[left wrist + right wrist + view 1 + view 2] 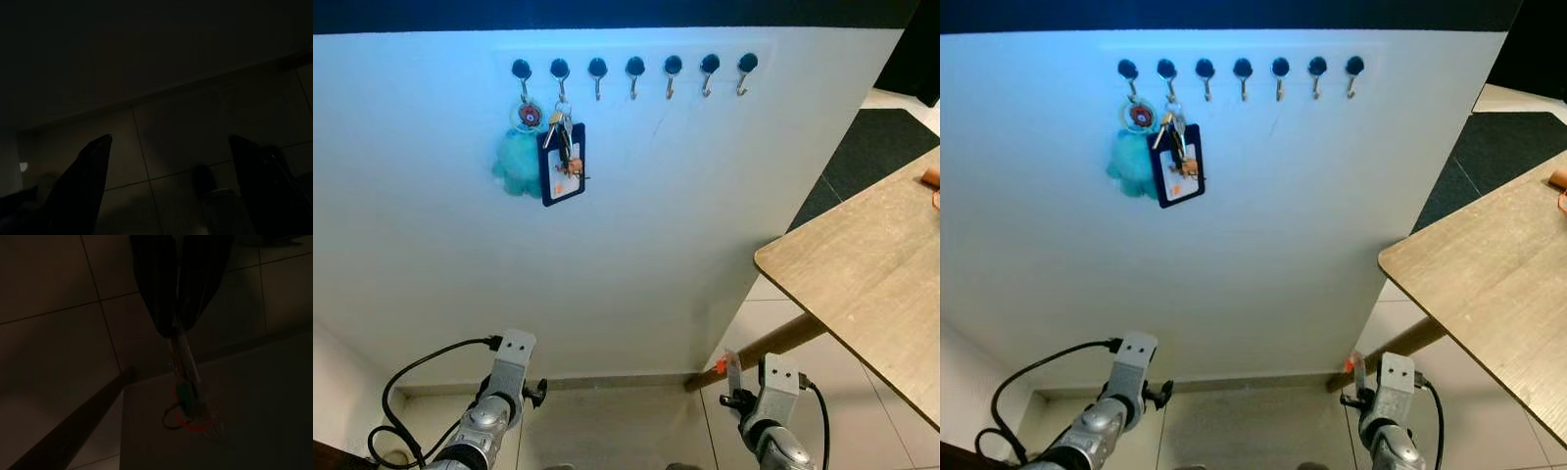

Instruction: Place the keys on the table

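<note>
My right gripper is shut on a bunch of keys that hangs from its tips, with a metal ring and green and orange tags. In the left eye view the keys show as a metal blade and an orange tag beside my right arm, well above the floor. The wooden table stands to the right, its top well above that arm. My left gripper is open over dark floor tiles, and the left arm hangs low on the left.
A white wall ahead carries a row of hooks. A teal plush keychain and a black card holder with keys hang from the left hooks. A table leg slants to the floor. A dark rug lies beyond the table.
</note>
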